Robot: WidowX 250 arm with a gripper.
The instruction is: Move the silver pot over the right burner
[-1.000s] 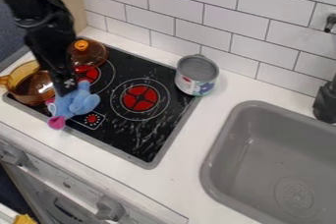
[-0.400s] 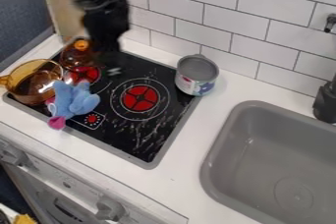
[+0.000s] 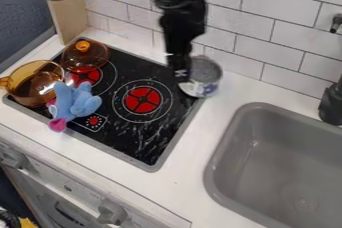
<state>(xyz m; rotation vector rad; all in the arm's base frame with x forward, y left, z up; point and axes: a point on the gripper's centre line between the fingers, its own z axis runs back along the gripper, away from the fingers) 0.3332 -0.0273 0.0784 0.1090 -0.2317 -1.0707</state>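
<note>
The black gripper [image 3: 180, 74] hangs from the top of the view, over the left edge of the silver pot and partly in front of it. The silver pot [image 3: 206, 76], a can-like metal vessel with a printed side, stands upright at the stove's back right corner, beside the tile wall. Left of the pot and nearer the camera lies the right burner [image 3: 143, 100], a red disc within white rings on the black stove top, with no pot on it.
An amber pot [image 3: 33, 92] and an amber lid [image 3: 85, 56] are at the stove's left. A blue plush toy [image 3: 75, 103] lies on the front left of the stove. The grey sink [image 3: 280, 157] is at right, with a black faucet [image 3: 332, 104] behind it.
The arm and gripper have moved right, from above the blue toy, across the back of the stove, to the silver pot. The pot and the toy have stayed in place.
</note>
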